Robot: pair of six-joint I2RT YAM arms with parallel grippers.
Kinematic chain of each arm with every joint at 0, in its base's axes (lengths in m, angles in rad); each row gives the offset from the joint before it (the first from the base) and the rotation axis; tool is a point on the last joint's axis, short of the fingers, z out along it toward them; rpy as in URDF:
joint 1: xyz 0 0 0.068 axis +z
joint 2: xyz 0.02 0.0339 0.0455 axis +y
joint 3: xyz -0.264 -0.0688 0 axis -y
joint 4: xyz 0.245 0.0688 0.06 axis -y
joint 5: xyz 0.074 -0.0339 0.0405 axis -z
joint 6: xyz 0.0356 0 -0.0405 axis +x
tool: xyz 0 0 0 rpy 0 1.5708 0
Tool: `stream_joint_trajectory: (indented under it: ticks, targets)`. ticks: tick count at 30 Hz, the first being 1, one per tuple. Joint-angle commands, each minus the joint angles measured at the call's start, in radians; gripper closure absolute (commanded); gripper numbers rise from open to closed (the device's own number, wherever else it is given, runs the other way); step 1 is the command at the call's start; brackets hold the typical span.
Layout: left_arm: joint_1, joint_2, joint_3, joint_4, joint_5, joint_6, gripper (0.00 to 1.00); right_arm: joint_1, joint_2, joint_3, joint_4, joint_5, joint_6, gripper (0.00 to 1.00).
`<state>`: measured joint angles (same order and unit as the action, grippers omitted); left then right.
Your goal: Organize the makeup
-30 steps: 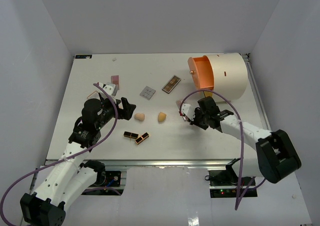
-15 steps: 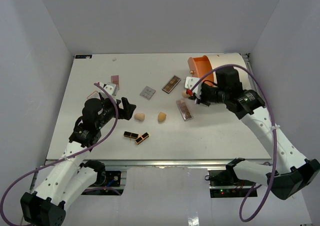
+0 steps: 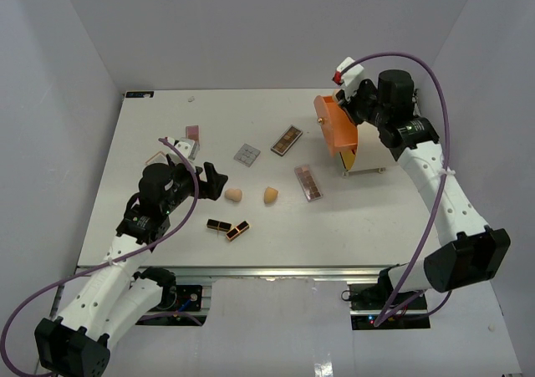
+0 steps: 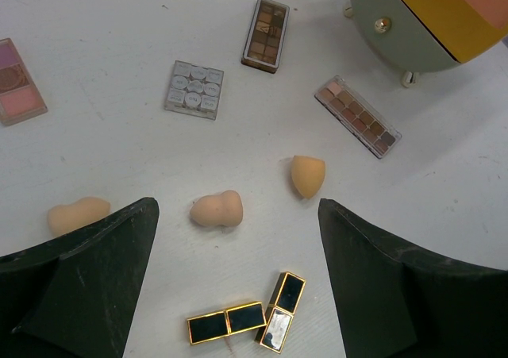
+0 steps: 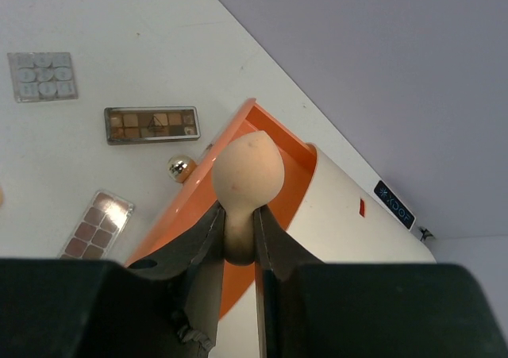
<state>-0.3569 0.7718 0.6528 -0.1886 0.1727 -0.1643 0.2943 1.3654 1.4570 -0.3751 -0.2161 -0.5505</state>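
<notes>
My right gripper (image 5: 238,215) is shut on the narrow end of a peach egg-shaped sponge (image 5: 248,171). It holds the sponge in the air over the open orange drawer (image 5: 295,161) of the cream cylinder (image 5: 349,231). In the top view this gripper (image 3: 347,101) is raised at the back right. My left gripper (image 4: 236,207) hangs open above the table with nothing in it. Under it lie two more sponges (image 4: 216,209) (image 4: 306,175) and two black-and-gold lipstick tubes (image 4: 226,322) (image 4: 281,310). A third sponge (image 4: 77,215) lies by the left finger.
Two brown eyeshadow palettes (image 3: 287,140) (image 3: 308,182) and a grey square palette (image 3: 247,154) lie mid-table. A pink palette (image 4: 17,80) and other compacts (image 3: 185,143) sit at the left. The orange drawer front (image 3: 337,130) faces the table's middle. White walls close in three sides.
My right arm has risen from the table near the palette and swung back and right, carrying the sponge over the orange drawer. The left arm has not moved.
</notes>
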Motion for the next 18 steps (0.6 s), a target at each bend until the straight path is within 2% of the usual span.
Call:
stream_joint_trajectory:
  ticks: [1,11,18]
  targets:
    - [0.001,0.000,-0.001,0.000,0.016,0.009,0.07,-0.005,0.052,0.014,0.119,0.105,0.054,0.77]
    - [0.001,-0.001,0.001,0.001,0.034,0.009,0.07,-0.017,0.111,-0.007,0.122,0.123,0.051,0.70]
    - [0.001,0.000,0.001,0.002,0.039,0.009,0.07,-0.016,0.106,-0.041,0.119,0.120,0.046,0.58]
